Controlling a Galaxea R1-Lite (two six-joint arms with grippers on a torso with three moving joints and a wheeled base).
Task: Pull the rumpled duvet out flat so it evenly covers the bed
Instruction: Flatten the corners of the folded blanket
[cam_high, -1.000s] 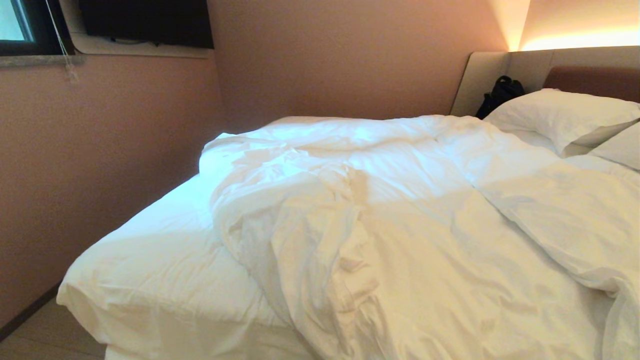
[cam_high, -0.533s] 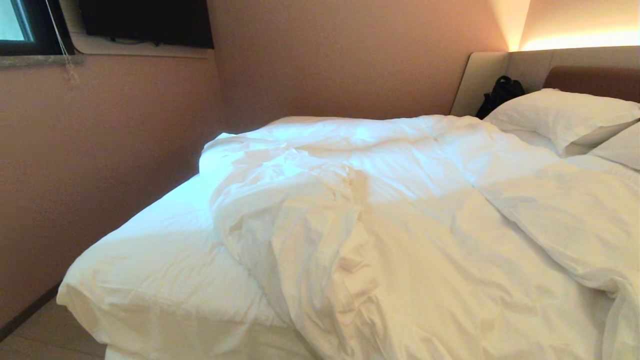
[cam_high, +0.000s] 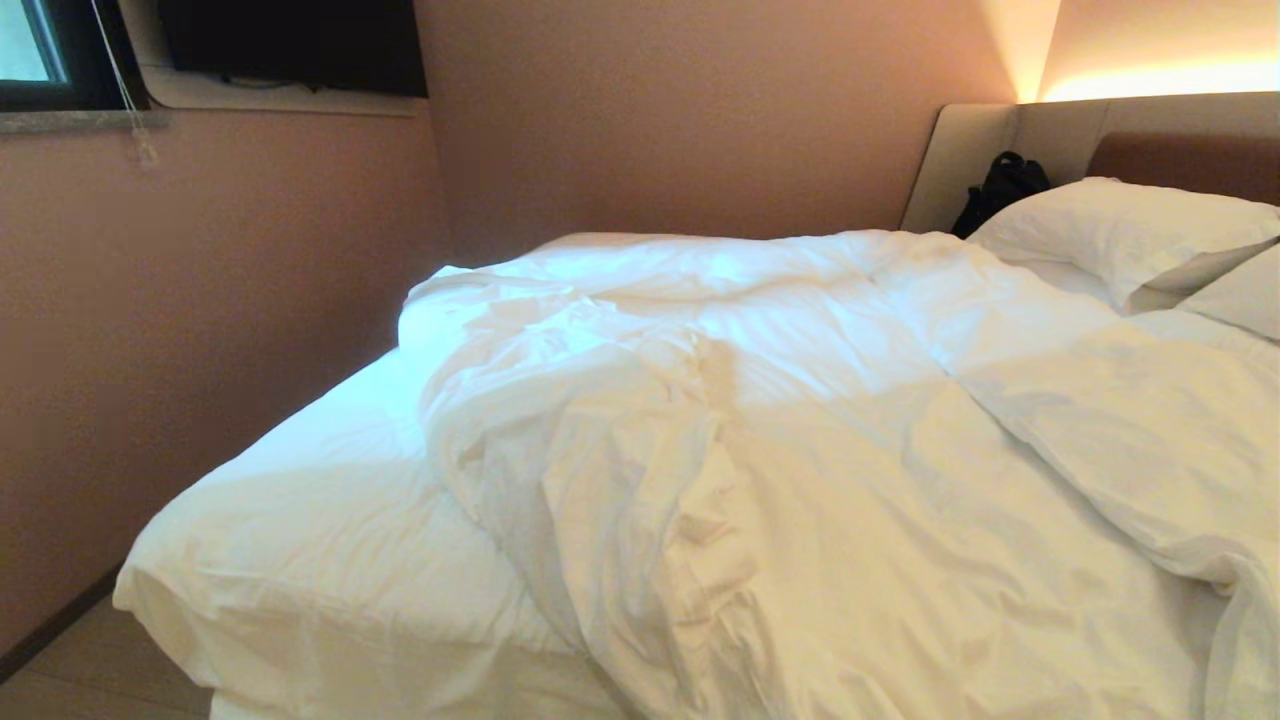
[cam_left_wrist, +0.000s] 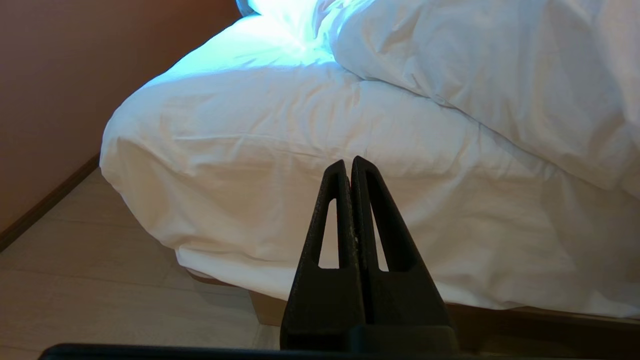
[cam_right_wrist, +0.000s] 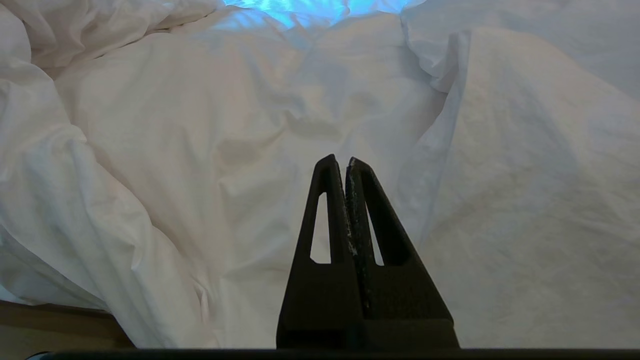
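left wrist view puts the left gripper (cam_left_wrist: 351, 165) low at the foot of the bed (cam_left_wrist: 350, 305), its two black fingers (cam_left_wrist: 334, 215) pressed together on nothing. straight ahead of its tips is the bare fitted sheet (cam_left_wrist: 280, 150) wrapping the mattress corner, and below that the floor (cam_left_wrist: 100, 290) and a strip of the tan base. the duvet (cam_left_wrist: 475, 80) lies up and off to one side of this gripper, its puffy rolled edge resting on the sheet and apart from the fingertips.

right wrist view shows the right gripper (cam_right_wrist: 345, 162) likewise closed tight and empty, with the duvet (cam_right_wrist: 200, 150) filling nearly everything beyond its tips in deep creases; whether the tips touch the cloth cannot be told.

head view shows neither arm. the duvet (cam_high: 800, 430) is bunched toward the robot's right and toward the pillows (cam_high: 1120, 235), with a thick ridge of folds running from the near edge away toward the wall. to the robot's left of that ridge the sheet (cam_high: 320, 520) is uncovered right to the corner.

judging from this, the pull has to run from the ridge leftward across the bare strip. the right gripper sits nearer the cloth, facing it directly, while the left faces the empty corner where the duvet must end up. both would need to part their fingers before any grasp. the task looks unstarted.
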